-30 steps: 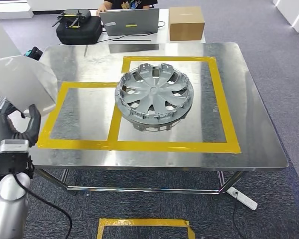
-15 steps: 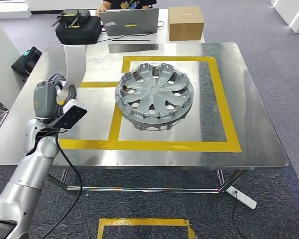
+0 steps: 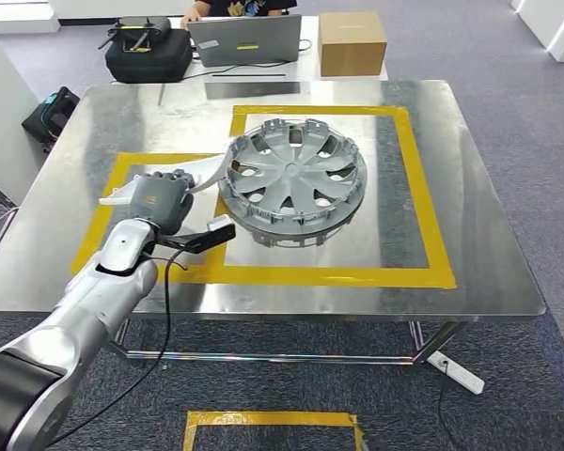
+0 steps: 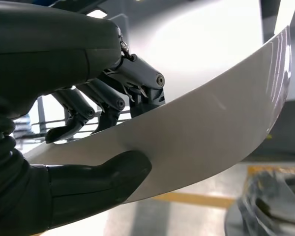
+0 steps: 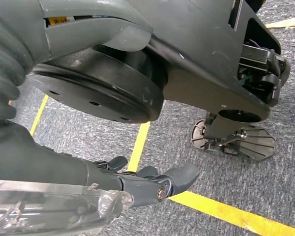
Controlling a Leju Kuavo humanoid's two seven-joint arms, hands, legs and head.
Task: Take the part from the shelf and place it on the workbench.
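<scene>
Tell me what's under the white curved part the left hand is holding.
Below the white part lies the steel workbench with its yellow tape. The left hand covers the part's middle, and its far tip overlaps the hubcap rim; contact cannot be told.

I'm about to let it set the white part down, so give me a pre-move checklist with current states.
1. Left hand grips the white curved part: ok.
2. Part is over the workbench: ok.
3. Part is above the left yellow-taped box: ok.
4. Part's tip is apart from the wheel cover: cannot tell, they look very close.
5. Right hand is away from the table: ok, it hangs over the carpet.
</scene>
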